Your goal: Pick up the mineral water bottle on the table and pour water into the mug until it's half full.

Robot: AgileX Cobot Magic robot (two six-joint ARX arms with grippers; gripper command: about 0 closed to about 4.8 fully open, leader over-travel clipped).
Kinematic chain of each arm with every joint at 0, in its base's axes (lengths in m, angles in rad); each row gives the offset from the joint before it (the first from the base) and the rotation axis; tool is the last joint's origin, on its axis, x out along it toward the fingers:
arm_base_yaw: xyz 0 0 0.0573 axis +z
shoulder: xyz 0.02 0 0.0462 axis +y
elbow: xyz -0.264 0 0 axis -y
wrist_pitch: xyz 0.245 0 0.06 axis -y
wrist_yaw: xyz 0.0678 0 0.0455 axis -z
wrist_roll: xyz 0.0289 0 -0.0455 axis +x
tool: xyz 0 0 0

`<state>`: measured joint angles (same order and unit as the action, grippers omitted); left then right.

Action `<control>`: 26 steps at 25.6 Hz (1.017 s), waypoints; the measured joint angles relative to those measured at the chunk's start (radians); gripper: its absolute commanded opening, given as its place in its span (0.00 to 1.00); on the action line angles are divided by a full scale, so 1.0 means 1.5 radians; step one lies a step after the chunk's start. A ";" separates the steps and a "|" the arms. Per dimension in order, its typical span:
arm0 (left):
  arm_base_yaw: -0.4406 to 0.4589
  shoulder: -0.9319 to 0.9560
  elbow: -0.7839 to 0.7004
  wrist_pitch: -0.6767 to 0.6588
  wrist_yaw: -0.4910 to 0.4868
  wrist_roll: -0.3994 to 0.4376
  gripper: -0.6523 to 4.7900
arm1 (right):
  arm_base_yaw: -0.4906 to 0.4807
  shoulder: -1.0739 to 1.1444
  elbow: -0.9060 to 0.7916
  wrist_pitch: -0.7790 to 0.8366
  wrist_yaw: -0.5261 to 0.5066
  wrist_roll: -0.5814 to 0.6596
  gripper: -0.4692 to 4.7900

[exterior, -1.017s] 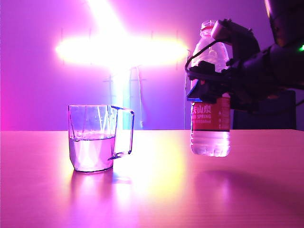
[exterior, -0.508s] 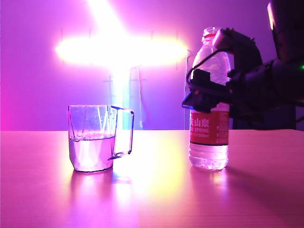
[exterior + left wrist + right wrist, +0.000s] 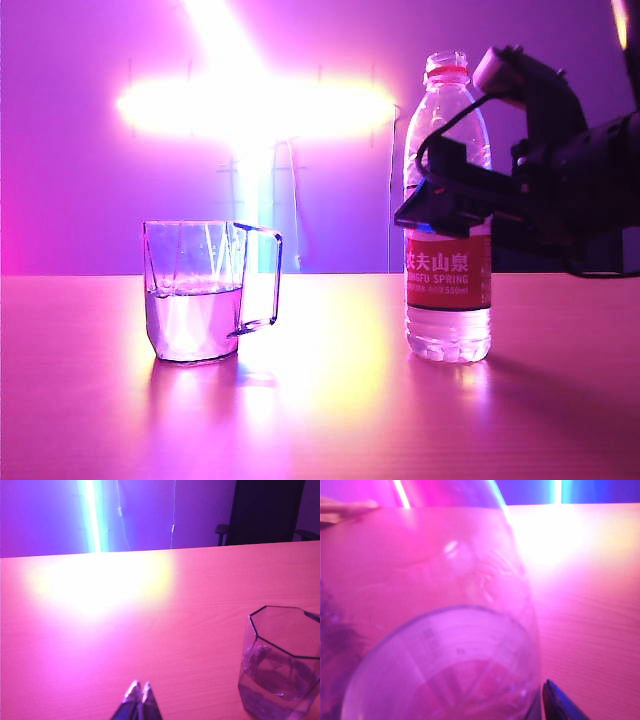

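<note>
Neon glare floods the pink counter (image 3: 330,420). Near its right edge the mineral water bottle (image 3: 447,250) stands upright, right gripper (image 3: 440,200) jaws spread around it; back out level, without brushing it. Left gripper (image 3: 138,695) jaws pressed together beside the half-filled mug (image 3: 195,290).

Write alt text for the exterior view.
A mineral water bottle stands upright on a glossy pink-lit table, the open right gripper at its upper body. Left of it, apart, sits a clear faceted mug about half full of water.
</note>
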<state>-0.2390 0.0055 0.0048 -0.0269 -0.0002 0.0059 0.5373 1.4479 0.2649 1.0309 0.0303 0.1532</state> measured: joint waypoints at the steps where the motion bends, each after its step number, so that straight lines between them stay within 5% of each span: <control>1: 0.000 0.000 0.000 0.000 0.000 0.000 0.12 | 0.000 -0.010 -0.006 -0.001 -0.004 0.000 1.00; 11: 0.031 0.000 0.000 0.000 0.000 0.000 0.12 | 0.012 -0.151 -0.068 -0.089 -0.004 0.000 1.00; 25: 0.158 0.000 0.000 0.000 -0.002 0.000 0.12 | 0.073 -0.510 -0.086 -0.381 0.039 0.031 1.00; 26: 0.157 0.000 0.000 0.000 -0.001 0.000 0.12 | 0.073 -0.559 -0.086 -0.416 0.042 0.044 0.93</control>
<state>-0.0029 0.0055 0.0048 -0.0269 -0.0010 0.0059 0.6468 0.6094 0.1364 0.4072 0.0940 0.2188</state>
